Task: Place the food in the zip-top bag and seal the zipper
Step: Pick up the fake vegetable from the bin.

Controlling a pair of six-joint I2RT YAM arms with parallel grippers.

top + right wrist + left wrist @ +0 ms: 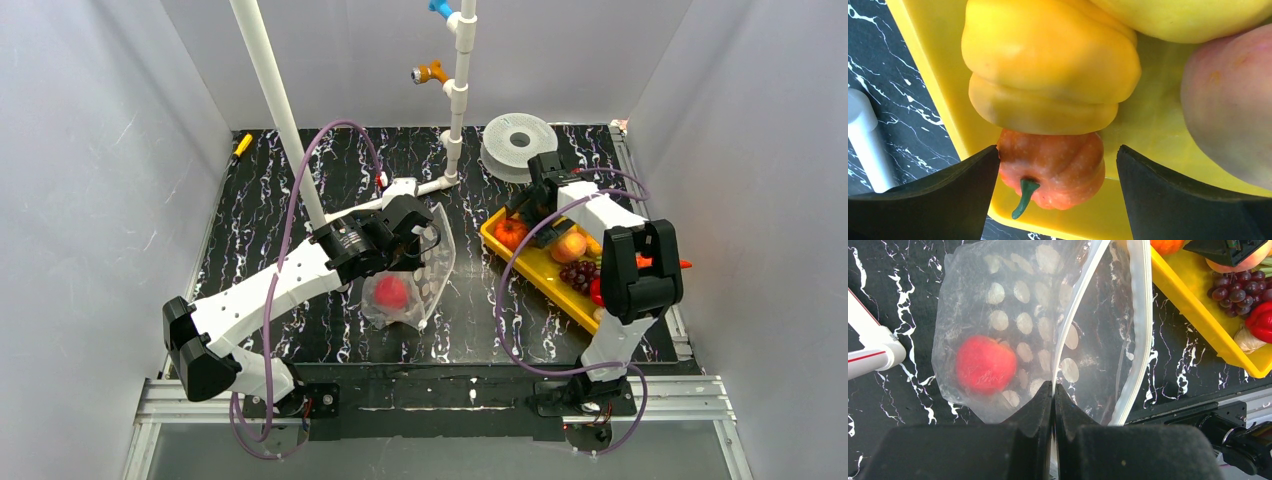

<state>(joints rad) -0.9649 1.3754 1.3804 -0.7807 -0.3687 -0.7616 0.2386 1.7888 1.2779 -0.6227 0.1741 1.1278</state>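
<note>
The clear, white-dotted zip-top bag hangs open over the middle of the table, with one red food piece inside. My left gripper is shut on the near lip of the bag's mouth, pinching the whitish zipper strip; the other lip bows away to the right. My right gripper is open low over the yellow tray, straddling a small orange pumpkin. Its left finger touches the pumpkin; the right finger stands apart. A yellow pepper and a peach lie just beyond.
The tray on the right also holds purple grapes and a red pepper. A slanted white PVC pipe crosses above the left arm. A pipe stand and a white ring stand at the back.
</note>
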